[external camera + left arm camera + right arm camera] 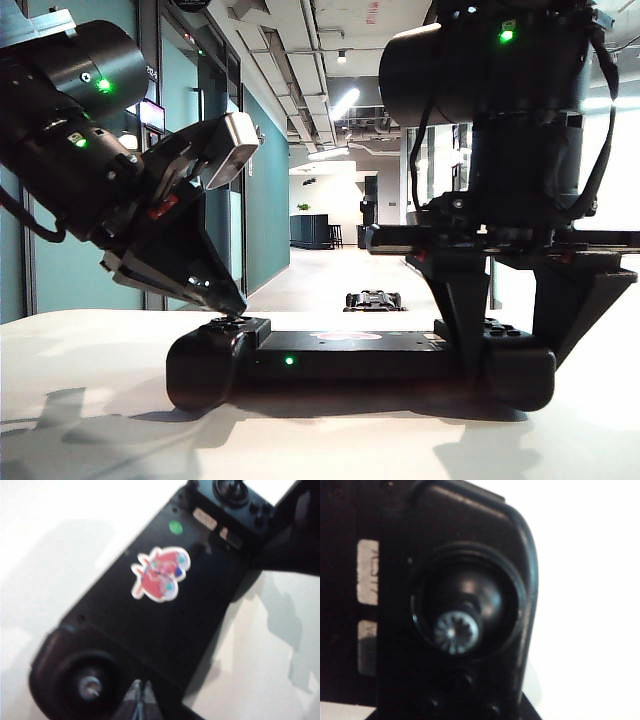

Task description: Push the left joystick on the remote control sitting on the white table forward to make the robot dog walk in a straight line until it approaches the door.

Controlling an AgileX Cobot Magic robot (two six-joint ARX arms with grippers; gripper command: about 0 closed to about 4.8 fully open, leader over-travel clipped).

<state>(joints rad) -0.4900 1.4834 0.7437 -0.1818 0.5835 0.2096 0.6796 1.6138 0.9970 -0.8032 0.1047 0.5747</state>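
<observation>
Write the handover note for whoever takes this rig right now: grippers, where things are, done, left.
Left gripper: shut, tip down at the left joystick; contact not clear.
Right gripper: jaws straddle the right handle of the remote control; a firm clamp cannot be confirmed.
Remote lies flat on the white table.
Robot dog: on the corridor floor beyond the table, low to the floor.
Done: both arms positioned.
Left: push the left joystick forward, walk the dog to the door.

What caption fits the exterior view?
Left pincer tips at the wide black remote control, right pincer straddling its other handle; small black robot dog down the corridor.
</observation>
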